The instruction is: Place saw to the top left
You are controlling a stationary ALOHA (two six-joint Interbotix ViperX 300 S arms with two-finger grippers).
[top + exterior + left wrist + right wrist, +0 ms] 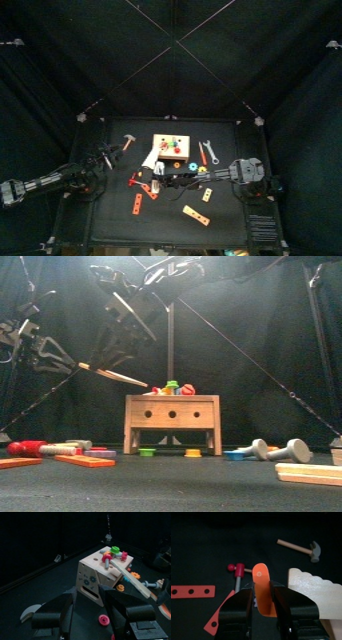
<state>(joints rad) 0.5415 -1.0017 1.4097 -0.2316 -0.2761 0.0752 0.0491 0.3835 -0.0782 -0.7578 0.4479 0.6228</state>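
Note:
The saw [312, 594] is a flat pale blade with a scalloped edge and an orange handle. My right gripper [262, 587] is shut on that handle. In the front view the saw [118, 376] hangs in the air, slanting down, with its tip just above the top of the wooden block [171, 421]. In the left wrist view the saw [133, 579] crosses over the block [93, 574] and its coloured pegs. In the top view my right gripper [168, 181] has reached to the table's middle, in front of the block [170, 148]. My left gripper [90, 612] stands open and holds nothing.
A hammer [301, 547] lies on the table beyond the right gripper, with a red bolt [236, 569] and an orange strip with holes [191, 591] nearer. Orange strips [138, 203] and a wrench [210, 152] lie around the block. The left arm [74, 182] rests at the table's left.

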